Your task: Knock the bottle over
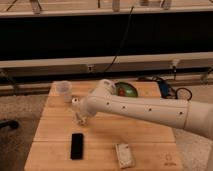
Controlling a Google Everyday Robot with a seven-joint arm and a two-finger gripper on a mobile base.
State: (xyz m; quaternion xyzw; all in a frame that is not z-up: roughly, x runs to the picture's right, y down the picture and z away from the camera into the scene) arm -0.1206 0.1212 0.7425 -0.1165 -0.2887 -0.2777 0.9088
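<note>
The bottle [76, 109] is small, slim and transparent with a white cap. It stands upright on the left part of the wooden table [55, 130], just in front of the cup. My white arm reaches in from the right across the table. My gripper [82, 119] hangs at its left end, right beside the bottle on its right side, well above the table top. The arm hides part of the gripper. I cannot tell whether it touches the bottle.
A wider translucent cup [63, 90] stands at the table's back left. A black phone [77, 145] lies at the front left and a white packet [124, 155] at the front middle. A green bowl [126, 90] and blue items [167, 89] sit at the back right.
</note>
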